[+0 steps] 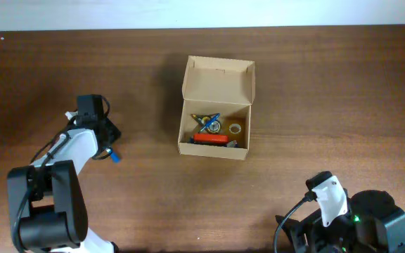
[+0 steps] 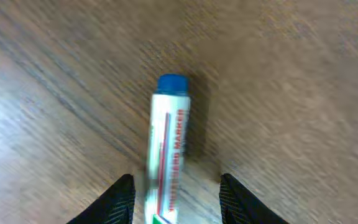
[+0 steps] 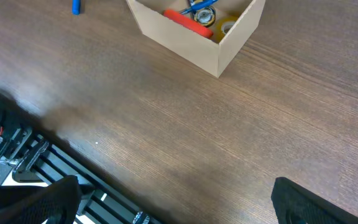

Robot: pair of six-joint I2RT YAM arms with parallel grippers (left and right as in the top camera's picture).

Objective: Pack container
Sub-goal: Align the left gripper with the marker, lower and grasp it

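The container, a tan cardboard box (image 1: 213, 149), stands open at the table's middle with its flap lid (image 1: 219, 81) upright at the back. Inside lie an orange marker (image 1: 210, 139), a blue item (image 1: 208, 122) and a small tape roll (image 1: 235, 128). The box also shows in the right wrist view (image 3: 229, 43). A white whiteboard marker with a blue cap (image 2: 168, 143) lies on the table at the left. My left gripper (image 2: 176, 196) is open, its fingers on either side of the marker without touching it. My right gripper (image 3: 179, 205) is open and empty near the front right edge.
The marker's blue cap (image 1: 115, 157) pokes out beside the left arm in the overhead view and shows at the top left of the right wrist view (image 3: 76, 7). The table's front edge and black rails (image 3: 23, 155) lie below the right gripper.
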